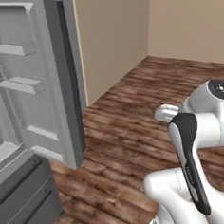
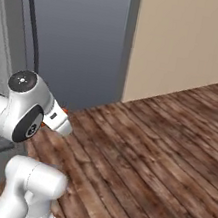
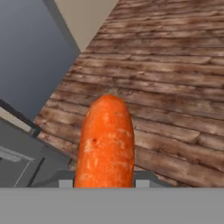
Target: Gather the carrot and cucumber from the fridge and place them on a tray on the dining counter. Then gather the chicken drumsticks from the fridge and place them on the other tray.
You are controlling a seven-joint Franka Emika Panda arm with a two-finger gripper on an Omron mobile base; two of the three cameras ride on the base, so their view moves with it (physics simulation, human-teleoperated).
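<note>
Where beige walls (image 1: 112,33) meet, wooden floor (image 1: 134,131) spreads.

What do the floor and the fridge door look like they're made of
The floor looks like wood planks, brown with dark grain streaks and visible board seams, matte. The fridge door looks like grey metal or plastic outside, with pale moulded plastic shelves inside; the flat rendering leaves that open.

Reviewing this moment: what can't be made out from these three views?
- Hand fingertips: hand view, covered by the carrot and cut by the bottom band.
- Carrot's rear end: same view, cut off at the bottom.
- Fridge interior: left base view, cut by the left edge; shelf contents unreadable.
- Small orange spot by the wrist: right base view, too small to identify.
</note>
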